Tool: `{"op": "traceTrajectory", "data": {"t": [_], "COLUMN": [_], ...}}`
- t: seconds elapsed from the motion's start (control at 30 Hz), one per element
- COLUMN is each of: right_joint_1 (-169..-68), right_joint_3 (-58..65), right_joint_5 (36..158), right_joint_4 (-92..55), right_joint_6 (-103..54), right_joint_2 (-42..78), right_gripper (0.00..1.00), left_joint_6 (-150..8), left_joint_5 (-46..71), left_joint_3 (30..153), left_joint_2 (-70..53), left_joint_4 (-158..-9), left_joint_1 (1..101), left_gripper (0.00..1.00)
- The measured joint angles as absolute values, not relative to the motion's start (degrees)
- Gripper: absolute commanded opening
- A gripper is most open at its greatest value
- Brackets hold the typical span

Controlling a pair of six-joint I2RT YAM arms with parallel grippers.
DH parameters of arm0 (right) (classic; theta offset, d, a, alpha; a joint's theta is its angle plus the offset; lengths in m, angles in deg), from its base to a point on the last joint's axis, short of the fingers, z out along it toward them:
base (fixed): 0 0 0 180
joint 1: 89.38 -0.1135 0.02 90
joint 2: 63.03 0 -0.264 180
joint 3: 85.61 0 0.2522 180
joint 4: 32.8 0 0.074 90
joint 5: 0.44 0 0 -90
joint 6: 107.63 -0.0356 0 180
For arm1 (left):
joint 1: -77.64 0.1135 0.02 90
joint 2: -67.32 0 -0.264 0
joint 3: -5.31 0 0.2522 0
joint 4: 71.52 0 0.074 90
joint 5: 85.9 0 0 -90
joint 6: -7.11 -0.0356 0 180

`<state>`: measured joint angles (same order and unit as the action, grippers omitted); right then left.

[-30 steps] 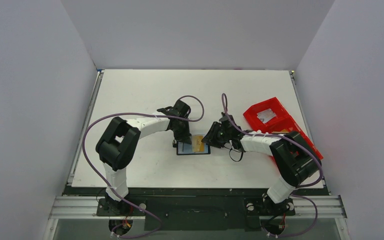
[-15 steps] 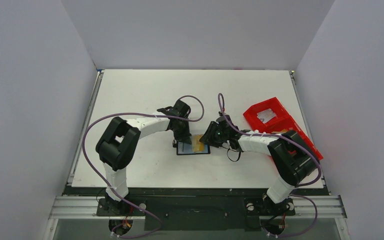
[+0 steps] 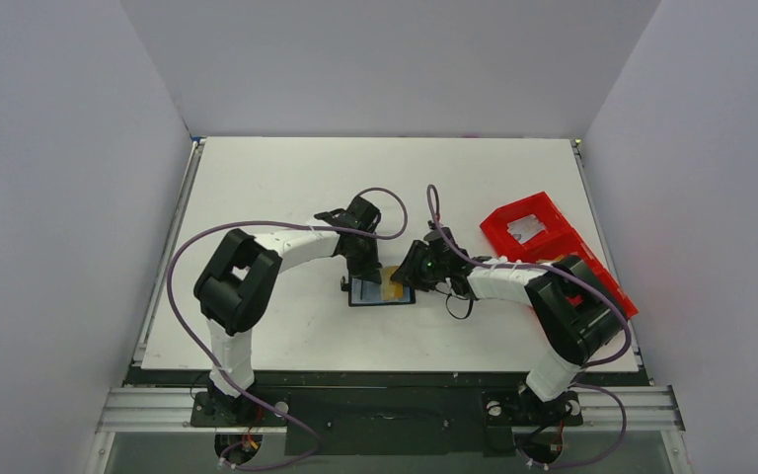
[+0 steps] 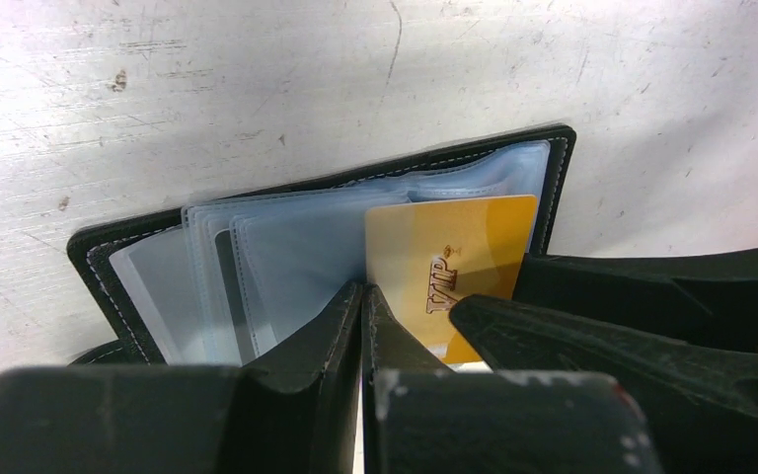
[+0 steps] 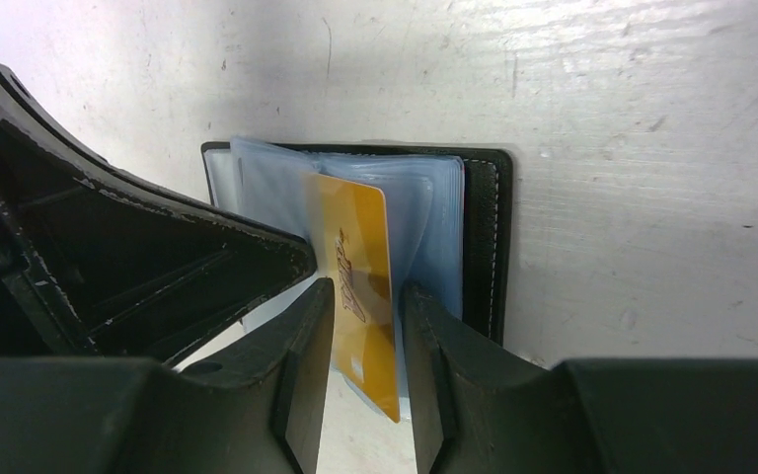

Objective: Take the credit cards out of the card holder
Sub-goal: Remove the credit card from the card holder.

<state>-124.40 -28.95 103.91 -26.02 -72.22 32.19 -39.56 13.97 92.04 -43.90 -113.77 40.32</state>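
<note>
The black card holder (image 3: 380,293) lies open on the white table, its clear blue-grey sleeves fanned out (image 4: 286,247). A gold credit card (image 4: 454,247) marked VIP sticks partway out of a sleeve at the holder's right side. My left gripper (image 4: 362,291) is shut, its tips pressing down on the sleeves just left of the card. My right gripper (image 5: 367,288) is open, and the gold card (image 5: 360,257) stands tilted between its two fingers with a gap showing beside it. In the top view both grippers meet over the holder, left (image 3: 365,274) and right (image 3: 407,279).
A red plastic compartment tray (image 3: 553,247) stands at the right of the table, behind the right arm. The arms' purple cables loop above the two wrists. The table's right edge runs close behind the tray.
The right gripper has slid left toward the card holder, so the gold card now lies between its fingers. The left gripper has stayed shut on the sleeves.
</note>
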Motion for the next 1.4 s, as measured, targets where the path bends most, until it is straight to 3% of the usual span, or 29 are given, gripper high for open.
{"op": "traceTrajectory", "data": {"t": [0.1, 0.33, 0.93, 1.27, 1.4], "right_joint_1": [-124.88, -124.69, -116.60, -115.64, -114.67], "right_joint_3": [-28.93, -29.02, -34.70, -34.57, -33.32], "right_joint_5": [104.34, 105.44, 109.89, 110.11, 111.16], "right_joint_4": [-26.40, -26.68, -27.90, -22.09, -20.15], "right_joint_6": [-72.26, -72.48, -72.37, -71.56, -71.54], "right_joint_2": [32.84, 33.26, 27.62, 22.46, 20.23], "right_gripper": [0.23, 0.03, 0.00, 0.00, 0.00], "left_joint_6": [-39.53, -38.97, -36.58, -39.19, -40.72], "left_joint_5": [14.26, 14.93, 18.76, 16.11, 15.50], "left_joint_3": [92.43, 92.63, 87.28, 87.98, 90.88], "left_joint_2": [-44.25, -44.66, -42.74, -40.20, -37.36], "left_joint_4": [-113.77, -113.53, -107.26, -110.60, -114.28], "left_joint_1": [40.19, 40.19, 42.55, 42.86, 44.17], "left_gripper": [0.00, 0.00, 0.00, 0.24, 0.29]}}
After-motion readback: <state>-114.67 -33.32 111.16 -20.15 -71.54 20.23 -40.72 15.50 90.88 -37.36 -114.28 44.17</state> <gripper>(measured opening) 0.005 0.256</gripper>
